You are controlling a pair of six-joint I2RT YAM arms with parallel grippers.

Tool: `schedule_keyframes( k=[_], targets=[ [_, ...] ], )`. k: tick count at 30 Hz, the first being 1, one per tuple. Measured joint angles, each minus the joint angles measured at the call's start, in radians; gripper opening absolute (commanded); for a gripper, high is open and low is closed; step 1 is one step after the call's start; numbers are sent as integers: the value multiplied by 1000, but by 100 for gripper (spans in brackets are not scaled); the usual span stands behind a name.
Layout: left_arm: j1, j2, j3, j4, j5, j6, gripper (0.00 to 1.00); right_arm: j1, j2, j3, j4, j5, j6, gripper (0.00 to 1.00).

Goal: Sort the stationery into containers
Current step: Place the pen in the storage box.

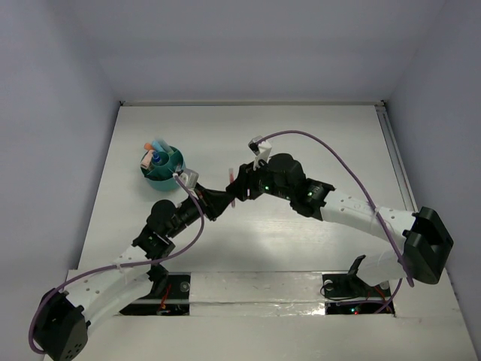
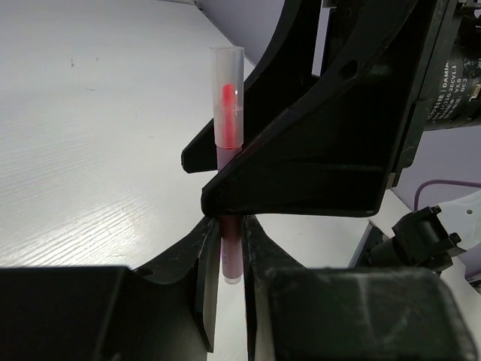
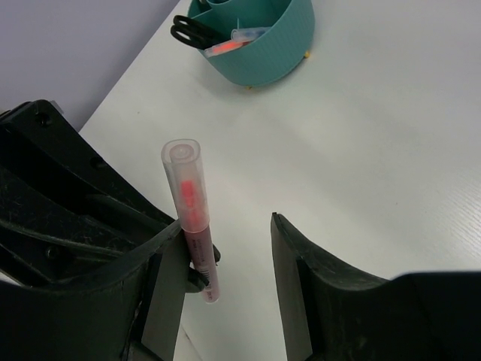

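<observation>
looks like this one's nearly wrapped up. the pot (image 3: pixel 274 56) already has scissors (image 3: pixel 189 30) and an orange pen (image 3: pixel 225 47) in it, and the top view shows more pens (image 1: pixel 156 144) poking out of it. no other loose stationery shows on the table (image 3: pixel 376 150). the only thing out is a pink marker (image 2: pixel 228 98) with a clear cap, held upright in the air between the two arms, off to the near right of the pot and well apart from it. the left gripper (image 2: pixel 228 282) is clamped on its lower end. the right gripper (image 3: pixel 225 241) is spread wide, a finger on either side of the marker, one pad right beside it but no pinch. my guess is that getting this marker into a compartment finishes the job. can't tell which compartment holds what.
</observation>
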Motion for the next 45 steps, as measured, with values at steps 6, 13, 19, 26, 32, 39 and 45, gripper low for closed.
schedule_keyframes(
  k=[6,13,19,26,32,39,45],
  targets=[
    [0,10,-12,29,13,-3,0,0,0,0,0,3,1,62],
    [0,48,-14,45,32,-4,0,-1,0,0,8,3,8,59],
    [0,50,-27,50,34,-6,0,-1,0,0,11,6,13,38],
    [0,41,-27,51,32,-6,0,-1,0,0,13,7,16,34],
    [0,31,-27,46,26,-5,1,0,1,0,26,9,23,1],
    [0,-44,-26,35,-10,-24,51,-6,27,24,49,19,11,0],
    [0,-206,37,-124,-123,-29,70,-34,96,84,105,21,-5,0]
  ],
)
